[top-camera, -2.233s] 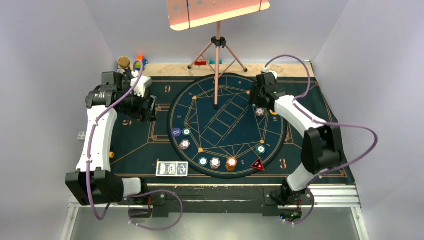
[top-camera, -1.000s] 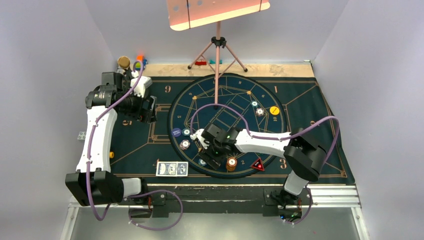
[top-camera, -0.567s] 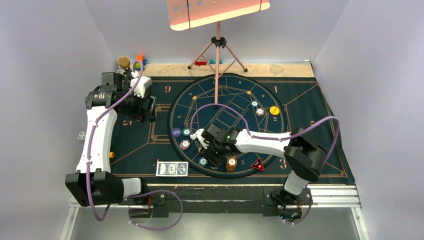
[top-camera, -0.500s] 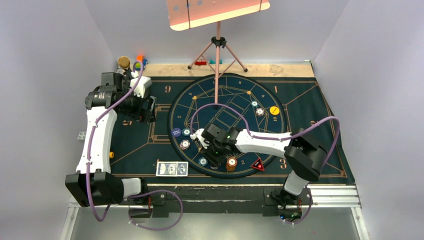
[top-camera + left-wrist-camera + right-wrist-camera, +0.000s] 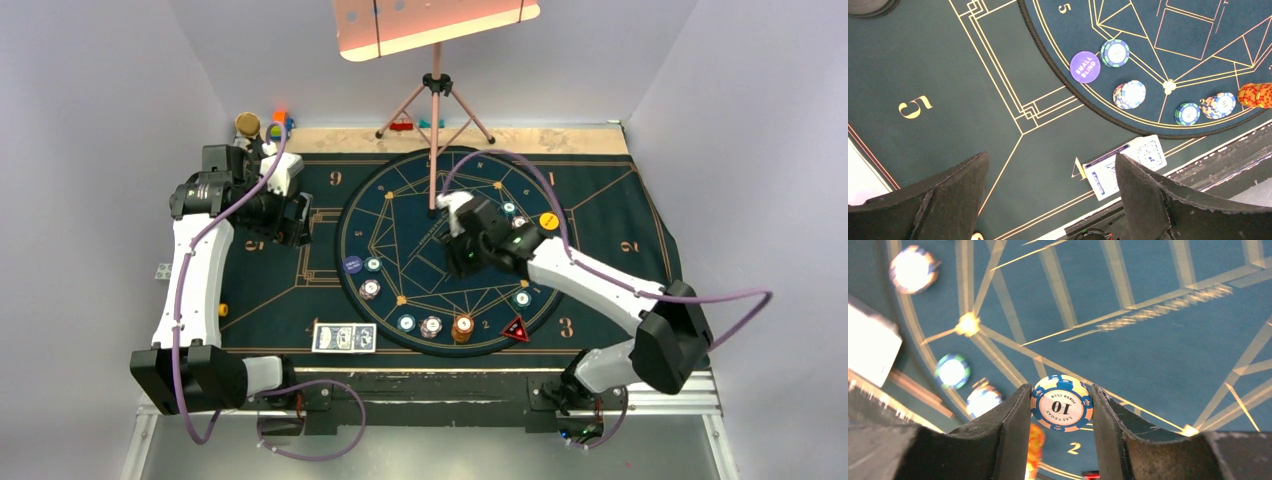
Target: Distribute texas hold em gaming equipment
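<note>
Jaws on right gripper (image 5: 1061, 415) are pinching a blue-white "10" chip (image 5: 1061, 409) by its rim, holding it above the round mat (image 5: 400, 200); left gripper (image 5: 1050, 160) is hanging wide open, empty. Other chips (image 5: 371, 289) are sitting at several seats; cards (image 5: 343, 337) look undealt, so roughly midway.

Left wrist view's edge cuts off the orange chip stack (image 5: 1257, 95).

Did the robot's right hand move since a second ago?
Yes. The right gripper, shut on a blue-white chip, has gone from beside the orange stack at the near rim toward the far side, near the tripod pole.
</note>
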Action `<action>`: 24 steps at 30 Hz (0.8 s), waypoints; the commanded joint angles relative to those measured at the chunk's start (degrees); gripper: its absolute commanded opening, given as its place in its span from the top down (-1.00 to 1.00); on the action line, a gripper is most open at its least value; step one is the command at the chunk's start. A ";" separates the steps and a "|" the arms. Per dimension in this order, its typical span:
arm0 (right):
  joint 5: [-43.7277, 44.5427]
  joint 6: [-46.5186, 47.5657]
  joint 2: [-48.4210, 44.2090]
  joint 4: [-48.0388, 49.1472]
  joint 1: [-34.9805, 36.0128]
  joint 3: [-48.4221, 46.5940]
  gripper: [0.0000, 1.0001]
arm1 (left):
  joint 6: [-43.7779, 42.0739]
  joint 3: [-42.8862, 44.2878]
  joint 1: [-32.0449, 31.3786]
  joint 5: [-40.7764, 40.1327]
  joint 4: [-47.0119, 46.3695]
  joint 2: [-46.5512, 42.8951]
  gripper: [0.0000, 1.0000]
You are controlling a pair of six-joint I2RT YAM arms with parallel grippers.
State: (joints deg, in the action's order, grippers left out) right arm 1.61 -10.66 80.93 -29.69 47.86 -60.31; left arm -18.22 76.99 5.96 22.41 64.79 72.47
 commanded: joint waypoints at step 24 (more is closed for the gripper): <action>7.51 -22.04 2.99 4.85 -17.89 16.93 0.89 | -1.56 0.62 0.42 0.44 -0.37 -0.55 -0.99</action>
State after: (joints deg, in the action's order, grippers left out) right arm 9.23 -31.09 84.07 -27.20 29.85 -44.60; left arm -18.90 76.99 5.96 22.44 64.79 72.47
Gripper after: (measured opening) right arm 0.458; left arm 0.996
